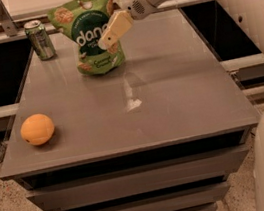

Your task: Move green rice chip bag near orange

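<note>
The green rice chip bag (83, 32) stands upright at the back of the grey table (169, 85), left of centre. The orange (37, 129) lies near the table's front left corner, well apart from the bag. My gripper (106, 41) reaches in from the upper right on the white arm and sits over the bag's right half, covering part of the "dang" logo. I cannot tell whether it touches the bag, but it does not hold it.
A small green soda can (40, 39) stands at the back left, just left of the bag. The white arm (237, 12) runs down the right side of the view. The table drops off at its front edge above dark drawers.
</note>
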Robot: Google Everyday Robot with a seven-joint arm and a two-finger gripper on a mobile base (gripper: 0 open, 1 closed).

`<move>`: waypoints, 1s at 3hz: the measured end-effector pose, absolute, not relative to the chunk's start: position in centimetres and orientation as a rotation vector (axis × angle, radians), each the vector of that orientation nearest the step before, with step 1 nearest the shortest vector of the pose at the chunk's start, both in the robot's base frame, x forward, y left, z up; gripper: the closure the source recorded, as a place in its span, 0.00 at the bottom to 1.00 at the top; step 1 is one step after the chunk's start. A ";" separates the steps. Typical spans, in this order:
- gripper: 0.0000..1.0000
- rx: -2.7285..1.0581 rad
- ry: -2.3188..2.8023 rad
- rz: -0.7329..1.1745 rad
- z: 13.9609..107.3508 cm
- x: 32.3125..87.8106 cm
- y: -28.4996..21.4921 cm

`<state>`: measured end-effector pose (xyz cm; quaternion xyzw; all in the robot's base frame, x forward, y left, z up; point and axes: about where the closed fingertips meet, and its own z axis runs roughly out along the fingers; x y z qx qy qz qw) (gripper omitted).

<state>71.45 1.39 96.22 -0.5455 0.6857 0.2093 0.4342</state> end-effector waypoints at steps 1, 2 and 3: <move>0.18 -1.364 1.688 0.589 94.4 72.0 3.2; 0.41 -1.380 1.642 0.664 93.3 72.0 4.2; 0.64 -1.402 1.590 0.723 93.1 71.5 4.3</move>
